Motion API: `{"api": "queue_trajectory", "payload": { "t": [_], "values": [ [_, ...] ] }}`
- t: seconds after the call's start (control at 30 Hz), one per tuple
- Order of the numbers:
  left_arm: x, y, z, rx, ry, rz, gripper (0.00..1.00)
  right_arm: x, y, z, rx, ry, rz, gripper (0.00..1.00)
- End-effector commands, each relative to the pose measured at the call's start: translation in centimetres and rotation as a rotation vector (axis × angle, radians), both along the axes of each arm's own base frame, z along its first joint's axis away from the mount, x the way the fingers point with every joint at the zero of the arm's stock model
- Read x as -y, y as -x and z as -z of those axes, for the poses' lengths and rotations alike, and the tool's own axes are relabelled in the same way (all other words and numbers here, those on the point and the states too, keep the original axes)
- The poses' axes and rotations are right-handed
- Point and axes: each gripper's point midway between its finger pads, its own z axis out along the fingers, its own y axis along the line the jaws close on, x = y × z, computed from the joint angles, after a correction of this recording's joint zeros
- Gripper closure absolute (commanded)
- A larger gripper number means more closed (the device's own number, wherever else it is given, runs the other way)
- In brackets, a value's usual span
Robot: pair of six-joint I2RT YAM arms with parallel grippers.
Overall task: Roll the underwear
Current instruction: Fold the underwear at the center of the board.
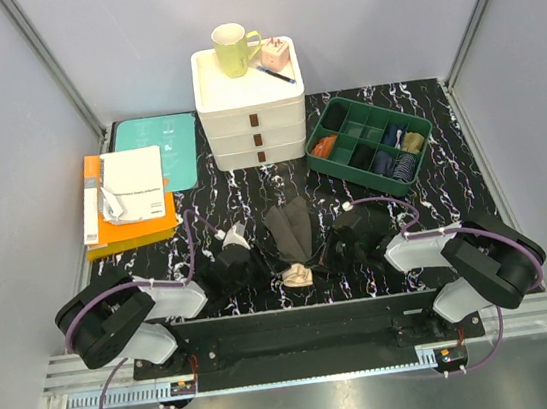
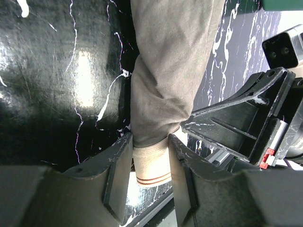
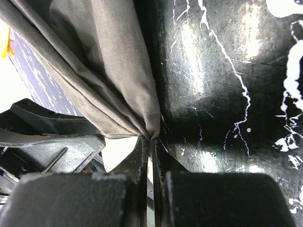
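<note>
The underwear (image 1: 291,234) lies with its near end between both grippers for rolling. One fold is pinched in the closed right gripper (image 3: 150,144). Its waistband (image 2: 151,171) is straddled, possibly clamped, by the narrow-set left gripper (image 2: 150,147).

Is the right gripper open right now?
No, in the right wrist view the right gripper is shut, pinching a bunched edge of the olive-brown underwear.
</note>
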Motion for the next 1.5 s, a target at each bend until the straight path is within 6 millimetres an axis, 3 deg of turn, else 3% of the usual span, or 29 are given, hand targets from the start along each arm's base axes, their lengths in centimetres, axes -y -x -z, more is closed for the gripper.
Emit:
{"api": "queue_trajectory", "payload": {
  "t": [0.0,0.17,0.33,0.4,0.5,0.53,0.63,0.8,0.87,0.9,0.93,1.0,1.03,1.07,1.13,1.17,1.33,1.47],
  "values": [
    [0.7,1.0,-0.1,-0.007,0.030,0.043,0.62,2.4,1.8,3.3,-0.078,0.133,-0.005,1.00],
    [0.8,1.3,0.2,-0.006,0.029,0.063,0.77,2.4,1.9,3.3,-0.079,0.132,-0.008,1.00],
    [1.1,1.5,0.3,0.017,0.032,0.098,0.99,2.6,1.9,3.3,-0.078,0.136,0.002,1.00],
    [1.0,1.6,0.6,0.034,0.014,0.117,1.00,2.6,1.7,2.9,-0.065,0.135,0.000,1.00],
    [0.3,1.7,1.4,0.040,-0.026,0.125,1.00,2.8,1.1,1.6,-0.023,0.170,-0.019,0.82],
    [0.1,1.8,1.6,0.042,-0.036,0.126,1.00,2.7,0.8,1.0,-0.005,0.176,-0.030,0.68],
    [-0.3,1.9,2.1,0.045,-0.063,0.131,1.00,2.6,-0.4,-1.8,0.090,0.208,-0.071,0.44],
    [-0.2,1.9,2.1,0.047,-0.071,0.136,1.00,0.9,-4.4,-8.2,0.349,0.209,-0.145,0.33],
    [-0.3,1.9,2.2,0.047,-0.073,0.135,1.00,0.7,-5.9,-8.3,0.383,0.248,-0.183,0.30],
    [-0.3,2.0,2.2,0.045,-0.074,0.134,1.00,-0.1,-7.1,-9.6,0.415,0.236,-0.192,0.30],
    [-0.3,2.0,2.3,0.044,-0.075,0.134,1.00,-0.5,-7.7,-8.7,0.405,0.257,-0.213,0.29],
    [-0.4,2.0,2.3,0.043,-0.074,0.133,1.00,-1.7,-9.4,-10.0,0.460,0.266,-0.247,0.26],
    [-0.3,2.0,2.2,0.043,-0.072,0.136,1.00,-2.1,-9.9,-8.9,0.454,0.291,-0.282,0.25],
    [-0.4,2.0,2.3,0.043,-0.075,0.134,1.00,-3.0,-10.8,-9.7,0.476,0.282,-0.290,0.25],
    [-0.3,2.0,2.2,0.043,-0.076,0.134,1.00,-3.6,-11.5,-8.5,0.471,0.306,-0.325,0.25],
    [-0.4,1.9,2.2,0.044,-0.079,0.132,1.00,-4.1,-12.1,-8.8,0.484,0.304,-0.332,0.25],
    [-0.5,1.9,2.2,0.044,-0.082,0.128,1.00,-5.0,-13.1,-6.8,0.492,0.342,-0.401,0.25],
    [-0.5,1.9,2.2,0.044,-0.083,0.127,1.00,-6.1,-13.3,-6.8,0.521,0.302,-0.442,0.25]
  ]
}}
